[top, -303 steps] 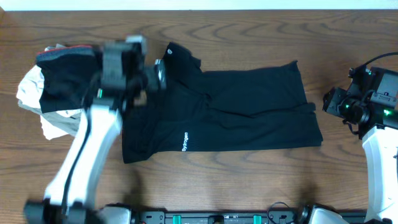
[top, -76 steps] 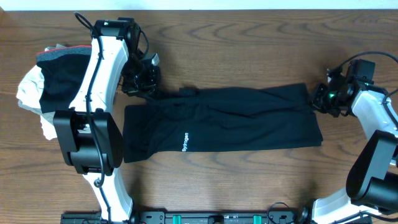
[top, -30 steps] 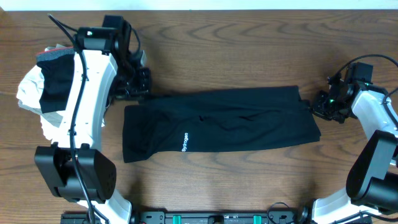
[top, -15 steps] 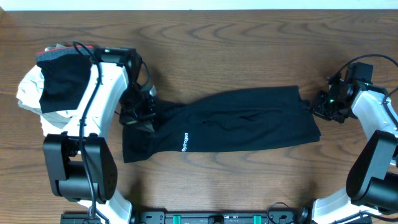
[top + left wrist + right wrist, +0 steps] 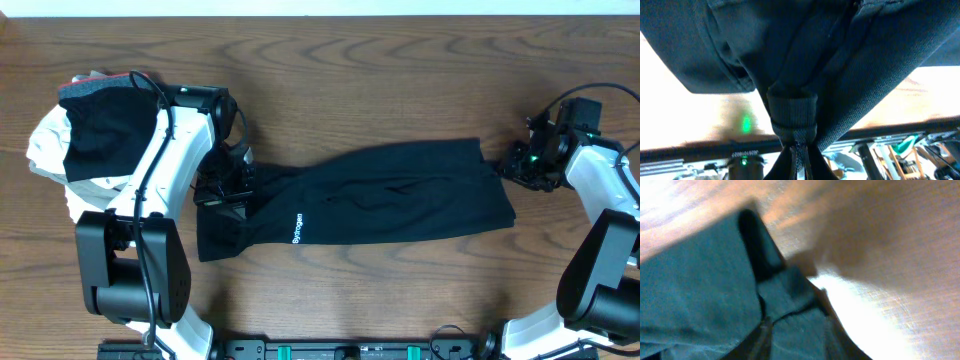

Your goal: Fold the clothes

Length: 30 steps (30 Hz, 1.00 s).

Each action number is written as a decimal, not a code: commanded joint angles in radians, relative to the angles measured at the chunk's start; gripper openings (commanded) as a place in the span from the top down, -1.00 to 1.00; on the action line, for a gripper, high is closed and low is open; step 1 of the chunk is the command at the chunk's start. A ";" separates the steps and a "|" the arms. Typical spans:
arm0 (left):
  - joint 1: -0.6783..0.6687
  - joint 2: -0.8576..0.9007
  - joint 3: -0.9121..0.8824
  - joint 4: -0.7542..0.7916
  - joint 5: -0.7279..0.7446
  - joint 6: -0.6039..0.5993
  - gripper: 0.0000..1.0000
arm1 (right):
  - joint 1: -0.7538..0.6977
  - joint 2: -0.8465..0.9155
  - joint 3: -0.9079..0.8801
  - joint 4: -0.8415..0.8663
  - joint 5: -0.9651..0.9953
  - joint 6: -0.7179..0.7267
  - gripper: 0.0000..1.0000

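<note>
The black garment [image 5: 400, 195] lies long on the wooden table [image 5: 400, 60], stretched from one gripper to the other. The left gripper [image 5: 226, 186] is squeezed tight on its end; in the left wrist view a thick bunch of the cloth is pinched just above the fingertips [image 5: 796, 150], and the rest hangs in soft folds around them. Small white letters [image 5: 297, 227] sit on the cloth just beside this gripper. The right gripper [image 5: 520, 168] sits at the other end, touching a corner; the cloth runs in by its fingers, but that view is blurry, so I cannot tell if it is pinching. A pile of other clothes [image 5: 60, 160] lies on the far side of the left gripper, away from the garment.
</note>
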 commanded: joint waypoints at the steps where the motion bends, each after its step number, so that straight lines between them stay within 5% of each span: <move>1: -0.002 0.006 -0.006 0.015 -0.033 -0.009 0.88 | -0.003 -0.021 0.010 0.021 -0.095 -0.006 0.10; 30: -0.002 0.006 -0.007 0.071 -0.033 -0.008 0.88 | 0.101 0.092 0.006 0.026 -0.153 -0.006 0.09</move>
